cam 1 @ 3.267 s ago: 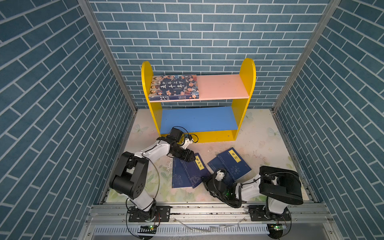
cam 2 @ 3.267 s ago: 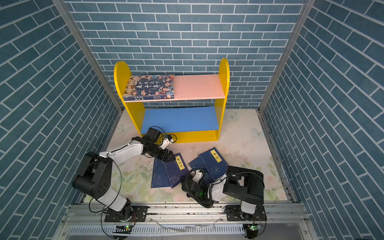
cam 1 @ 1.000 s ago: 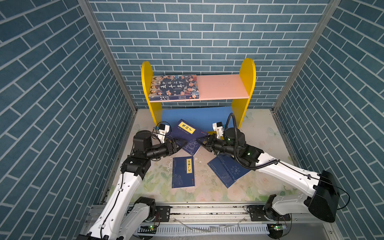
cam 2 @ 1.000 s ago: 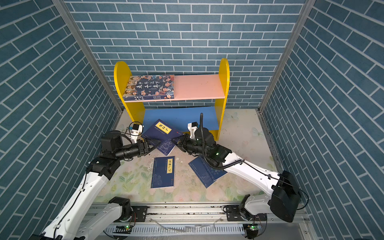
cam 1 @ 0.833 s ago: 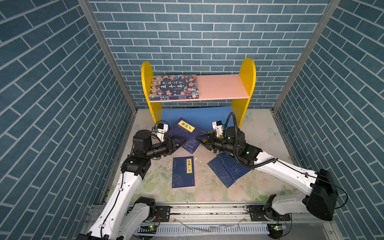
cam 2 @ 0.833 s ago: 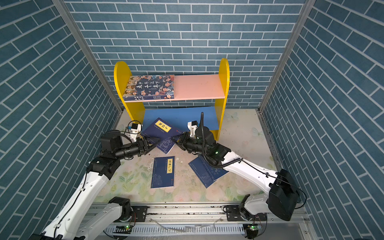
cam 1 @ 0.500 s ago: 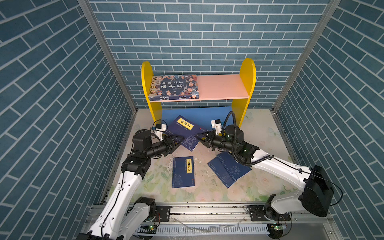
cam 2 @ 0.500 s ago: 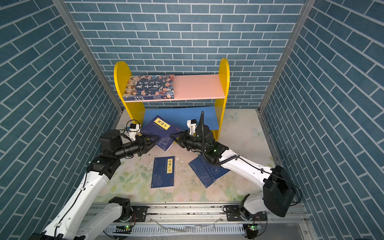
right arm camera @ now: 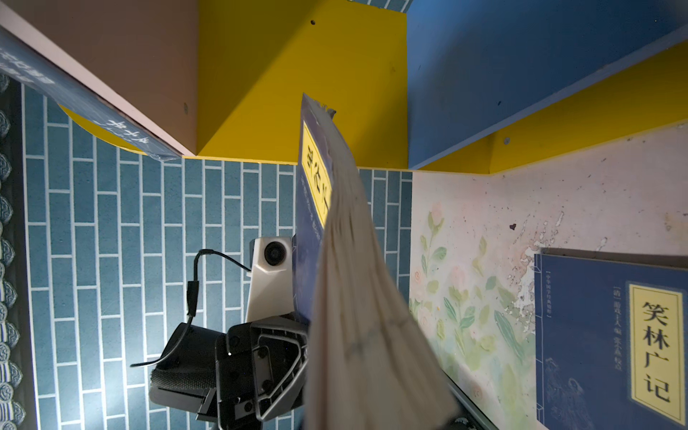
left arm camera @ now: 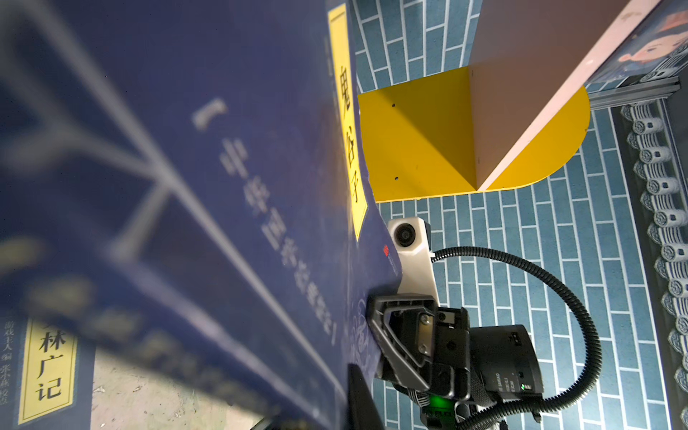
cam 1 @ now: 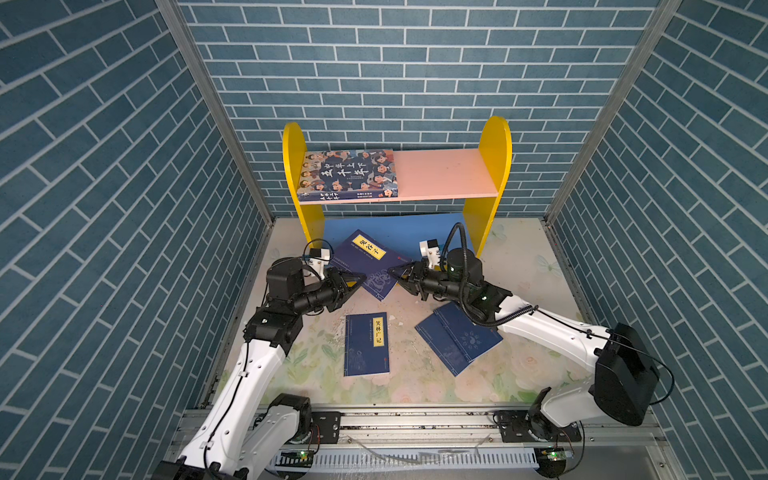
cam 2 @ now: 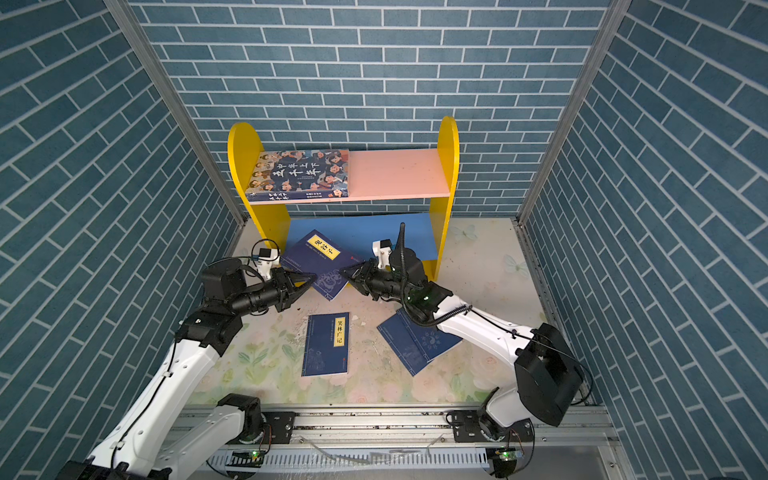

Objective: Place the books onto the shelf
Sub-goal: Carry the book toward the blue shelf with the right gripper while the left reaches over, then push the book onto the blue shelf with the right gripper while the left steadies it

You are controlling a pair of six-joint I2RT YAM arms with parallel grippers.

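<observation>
On pink board (cam 1: 444, 174): cartoon-face book (cam 1: 347, 172) shelved | left jaws clamp raised navy book (cam 1: 368, 266), right jaws unclear | three navy books (cam 1: 366, 349) unshelved.

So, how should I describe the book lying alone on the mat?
Find the yellow shelf at the back wall, then look down the flowered mat in front of it. The navy book lies flat and alone in the middle; the book nearer the shelf is tilted up, and the pair to its right overlaps.
</observation>
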